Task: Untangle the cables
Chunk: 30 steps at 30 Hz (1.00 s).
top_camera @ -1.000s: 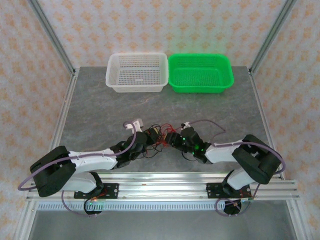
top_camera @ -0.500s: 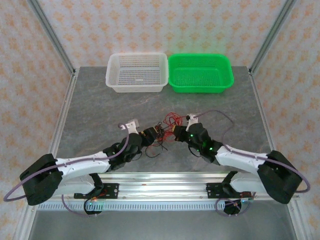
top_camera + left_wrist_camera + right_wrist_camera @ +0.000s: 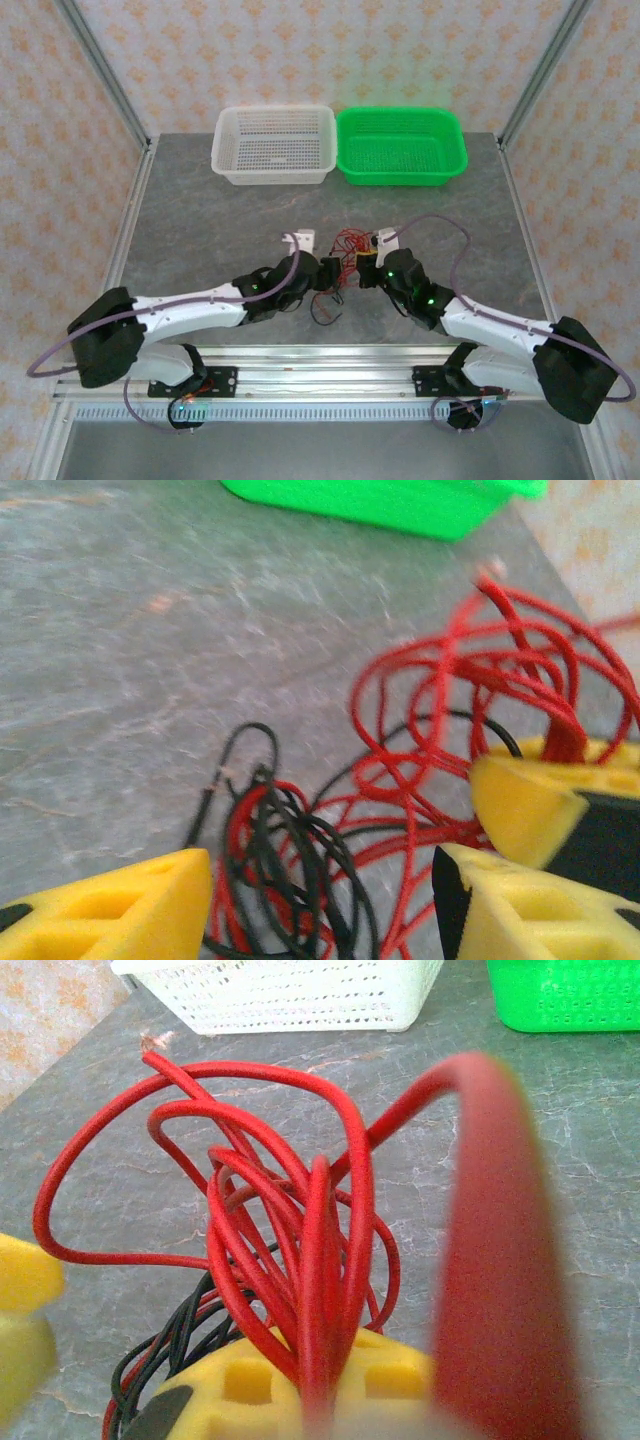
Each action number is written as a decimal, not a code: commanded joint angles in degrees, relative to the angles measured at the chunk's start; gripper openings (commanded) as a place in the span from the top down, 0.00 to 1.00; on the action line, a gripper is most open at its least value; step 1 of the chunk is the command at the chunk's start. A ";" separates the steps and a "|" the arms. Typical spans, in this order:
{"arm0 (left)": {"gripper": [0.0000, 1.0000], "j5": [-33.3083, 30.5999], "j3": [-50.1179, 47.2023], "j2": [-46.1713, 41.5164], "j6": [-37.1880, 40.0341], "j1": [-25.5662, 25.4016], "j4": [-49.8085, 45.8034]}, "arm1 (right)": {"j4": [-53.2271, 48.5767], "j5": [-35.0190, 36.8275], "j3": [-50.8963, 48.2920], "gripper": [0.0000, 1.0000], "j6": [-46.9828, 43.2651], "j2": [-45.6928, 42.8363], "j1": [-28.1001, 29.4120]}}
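Separating black from red looks like the step in hand, and it should go well only if one side anchors while the other picks cleanly. On the grey desk (image 3: pixel 200 210), the white basket (image 3: pixel 274 143) sits touching the left side of the green basket (image 3: pixel 402 145). The cables (image 3: pixel 345 243) lie as one knot on the near side of the green basket, well apart from it and below its left end.

The right fingers (image 3: pixel 300 1385) are clamped on a bundle of red cables (image 3: pixel 300 1210), whose loops rise out of them toward the green basket. The left fingers (image 3: pixel 333 272) stand apart and grip nothing. They straddle a clump of black cables (image 3: pixel 290 850) on the edge of the knot farthest from the green basket.

Use the right grip as the anchor. Bring the left fingers down on black strands alone, since red arcs curl closely around that clump, and close where black runs free. Then draw slowly away from the green basket. If a red loop rides along or tightens, I would ease off rather than pull through.
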 commanded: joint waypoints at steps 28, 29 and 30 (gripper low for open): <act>0.88 1.22 -7.22 16.81 1.01 7.69 12.84 | -0.99 4.83 -6.24 1.00 23.90 -3.12 -1.12; 0.87 0.65 -7.62 16.94 -0.01 8.24 12.77 | -1.90 6.26 -6.68 1.00 26.22 -2.57 -1.11; 0.87 0.01 -8.12 17.09 -1.07 8.73 12.64 | -2.89 7.68 -7.13 1.00 28.37 -2.03 -1.20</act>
